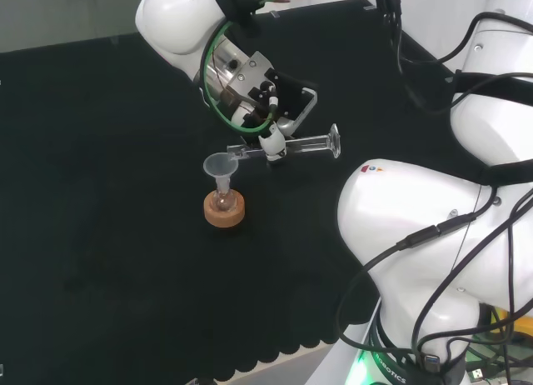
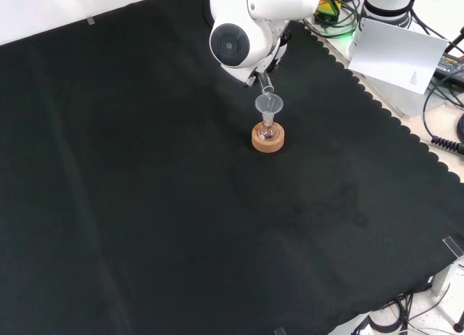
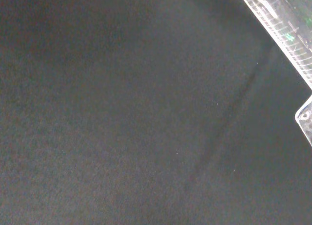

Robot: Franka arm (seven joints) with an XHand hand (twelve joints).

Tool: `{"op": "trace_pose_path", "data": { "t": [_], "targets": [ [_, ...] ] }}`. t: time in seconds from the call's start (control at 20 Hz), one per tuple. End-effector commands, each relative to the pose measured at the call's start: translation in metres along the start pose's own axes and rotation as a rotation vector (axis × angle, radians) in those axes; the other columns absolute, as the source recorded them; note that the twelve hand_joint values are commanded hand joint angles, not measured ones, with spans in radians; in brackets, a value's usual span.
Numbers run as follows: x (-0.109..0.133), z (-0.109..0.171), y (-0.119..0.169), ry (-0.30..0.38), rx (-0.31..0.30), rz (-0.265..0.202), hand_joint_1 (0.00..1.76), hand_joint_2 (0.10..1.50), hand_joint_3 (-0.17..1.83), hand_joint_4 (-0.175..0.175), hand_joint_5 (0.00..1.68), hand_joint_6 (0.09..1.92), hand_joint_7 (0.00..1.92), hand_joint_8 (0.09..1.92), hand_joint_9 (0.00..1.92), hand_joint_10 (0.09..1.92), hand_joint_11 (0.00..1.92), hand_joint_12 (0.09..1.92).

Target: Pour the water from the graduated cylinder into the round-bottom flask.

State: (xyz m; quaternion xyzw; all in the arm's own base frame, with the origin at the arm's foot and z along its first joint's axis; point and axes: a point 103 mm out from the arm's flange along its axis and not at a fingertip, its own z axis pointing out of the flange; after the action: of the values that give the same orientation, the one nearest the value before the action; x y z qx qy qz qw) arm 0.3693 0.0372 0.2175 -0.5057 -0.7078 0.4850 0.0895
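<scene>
My robot hand (image 1: 268, 143) grips the cylinder (image 1: 291, 146) tipped flat, spout just over the funnel (image 1: 221, 165) on the flask (image 1: 223, 202). Risk: spout drifts past rim, water hits desk.

Funnel (image 2: 269, 103) in flask (image 2: 267, 130), cork stand (image 2: 267, 139), black cloth (image 2: 145, 204)

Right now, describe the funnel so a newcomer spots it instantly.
Start in the head view at the cork ring near the middle of the black cloth. A small round-bottom flask sits in it, and the funnel stands in the flask's neck: a clear cone, upright, unlike the cylinder lying level beside it.
</scene>
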Motion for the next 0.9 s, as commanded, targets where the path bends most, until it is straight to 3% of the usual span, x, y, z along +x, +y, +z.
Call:
{"op": "trace_pose_path", "data": {
  "t": [0.05, 0.9],
  "targets": [
    [0.0010, -0.0007, -0.0001, -0.004, 0.007, 0.000, 1.26, 1.11, 0.00, -0.175, 0.98, 1.01, 1.01, 0.98, 1.40, 0.11, 1.20, 0.76],
    [0.0015, -0.0058, -0.0020, -0.041, 0.031, 0.023, 1.26, 1.11, 0.00, -0.175, 0.98, 1.01, 1.01, 0.99, 1.40, 0.10, 1.20, 0.76]
  ]
}}
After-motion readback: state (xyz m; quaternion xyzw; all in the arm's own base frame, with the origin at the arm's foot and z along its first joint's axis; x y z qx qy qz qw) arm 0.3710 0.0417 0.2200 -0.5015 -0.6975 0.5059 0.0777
